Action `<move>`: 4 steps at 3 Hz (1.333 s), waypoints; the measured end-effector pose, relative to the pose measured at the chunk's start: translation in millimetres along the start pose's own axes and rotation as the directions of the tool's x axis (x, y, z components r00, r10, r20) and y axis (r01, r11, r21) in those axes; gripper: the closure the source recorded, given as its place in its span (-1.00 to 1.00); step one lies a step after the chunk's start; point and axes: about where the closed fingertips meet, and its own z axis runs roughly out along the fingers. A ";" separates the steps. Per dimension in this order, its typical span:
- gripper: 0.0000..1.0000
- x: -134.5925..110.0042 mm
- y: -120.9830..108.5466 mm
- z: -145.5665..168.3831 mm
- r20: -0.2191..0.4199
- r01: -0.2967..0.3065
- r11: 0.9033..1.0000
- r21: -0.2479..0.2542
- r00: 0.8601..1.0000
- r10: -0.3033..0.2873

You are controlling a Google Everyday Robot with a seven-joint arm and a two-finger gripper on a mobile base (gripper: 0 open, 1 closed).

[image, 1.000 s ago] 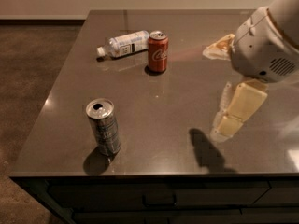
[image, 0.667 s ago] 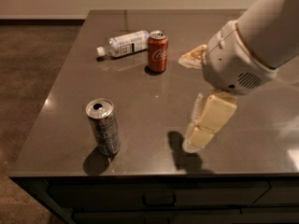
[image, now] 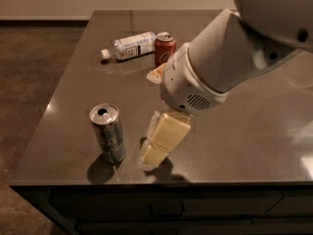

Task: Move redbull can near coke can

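Observation:
The redbull can [image: 108, 132], slim and silver-grey with a dark bluish pattern, stands upright near the front left edge of the table. The coke can [image: 164, 48], red with a silver top, stands upright at the back middle. My gripper [image: 151, 116] is open and empty, just right of the redbull can and low over the table. One cream finger [image: 163, 137] reaches down beside the can. The other finger [image: 157, 73] shows further back, in front of the coke can. The arm's white body covers the right of the view.
A clear plastic bottle [image: 130, 45] with a white label lies on its side just left of the coke can. The dark grey table [image: 73, 82] drops off at its left and front edges, with brown floor [image: 29, 72] at the left.
My gripper and arm have moved left and toward the front edge, from the table's right side to close beside the redbull can. The cans and the bottle have not moved.

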 end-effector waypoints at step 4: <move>-1.00 -48.8 14.9 64.8 0.149 -0.077 0.994 -0.074 0.985 0.087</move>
